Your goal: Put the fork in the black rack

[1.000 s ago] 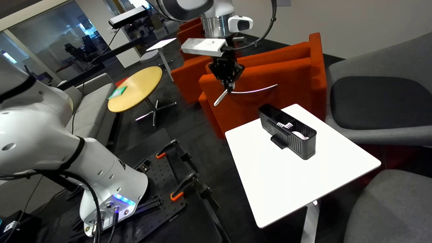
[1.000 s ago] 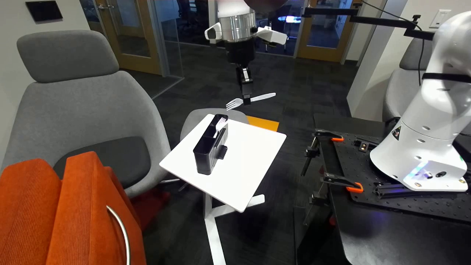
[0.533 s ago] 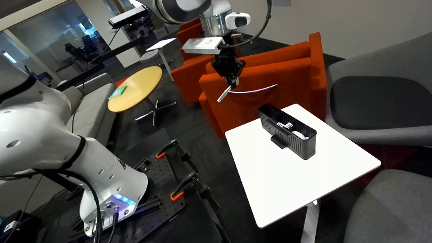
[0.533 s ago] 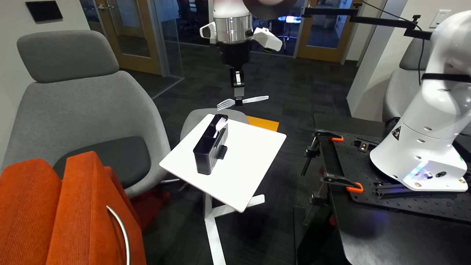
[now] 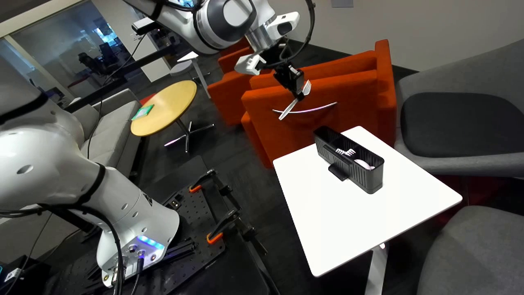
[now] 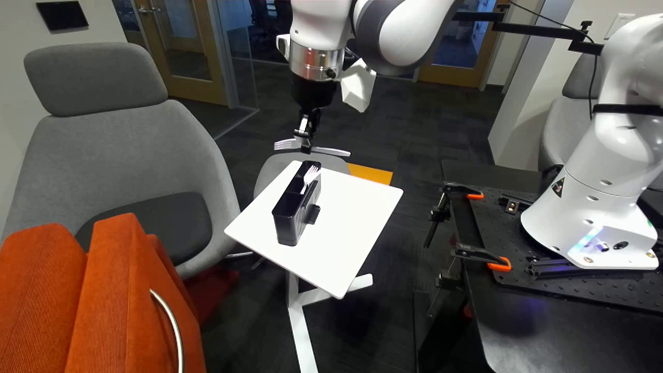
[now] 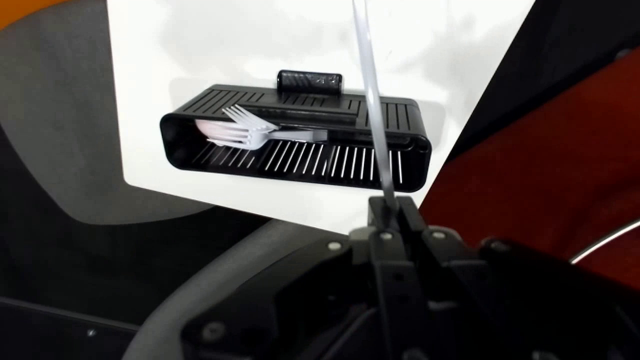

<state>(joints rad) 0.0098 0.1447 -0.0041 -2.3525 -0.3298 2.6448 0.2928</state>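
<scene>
Our gripper (image 5: 301, 96) pinches the fork (image 5: 288, 109), so we judge pickup done and placing to come, the rack (image 5: 357, 173) at its five o'clock in an exterior view.

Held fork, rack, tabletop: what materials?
Held fork: likely white plastic, semi-gloss; uniformly pale, soft highlight along handle.
Black rack: probably molded plastic, satin; slotted walls, rounded corners; coated metal possible.
Tabletop: smooth white, perhaps laminate; no grain visible.
</scene>
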